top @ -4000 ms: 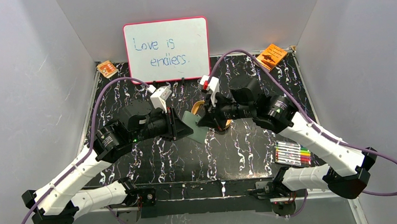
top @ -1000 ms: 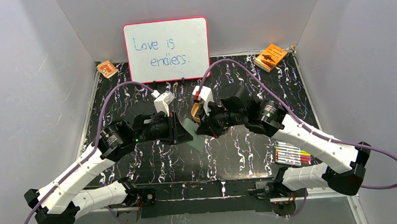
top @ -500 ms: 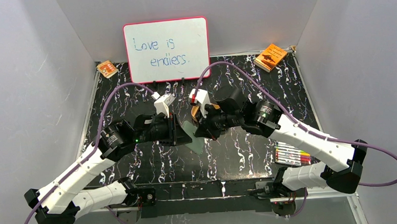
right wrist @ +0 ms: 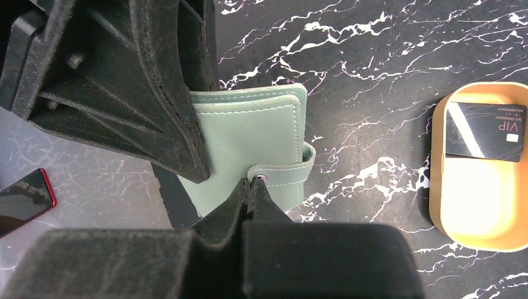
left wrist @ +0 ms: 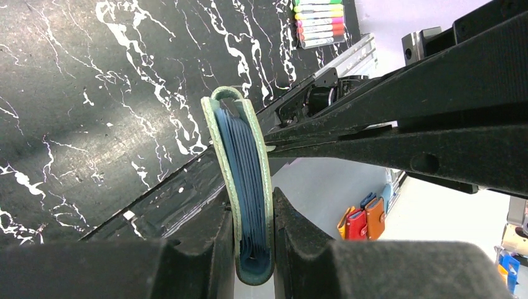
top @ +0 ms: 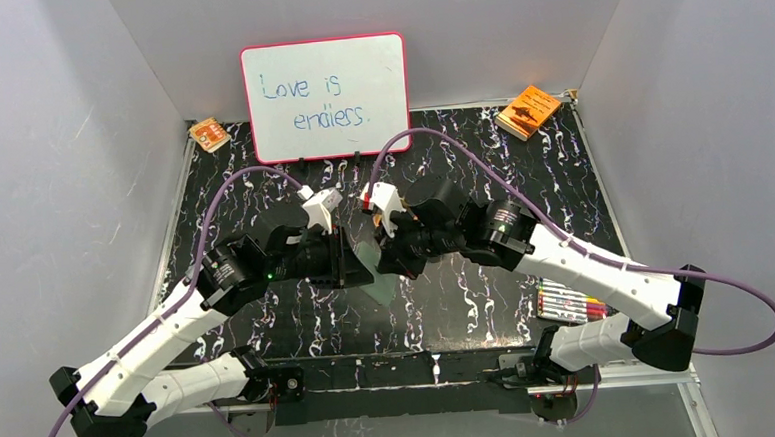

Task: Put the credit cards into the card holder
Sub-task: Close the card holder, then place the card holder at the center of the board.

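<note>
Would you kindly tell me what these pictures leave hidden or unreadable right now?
- Top view: the right arm covers the tan tray and its black VIP card.
- Left wrist view: the card holder, clamped in the left gripper, shows edge-on; any cards in its pockets are hidden.
- Right wrist view: the right gripper covers the holder's snap; the frame edge cuts the tray; the card's small print is unreadable.

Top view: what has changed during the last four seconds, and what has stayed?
The right arm swung left, toward the left arm, and now hides the tray from above; the wallet shifted slightly left. The left gripper still clamps the wallet; the right gripper stays shut at its strap. Whiteboard and markers did not move.
</note>
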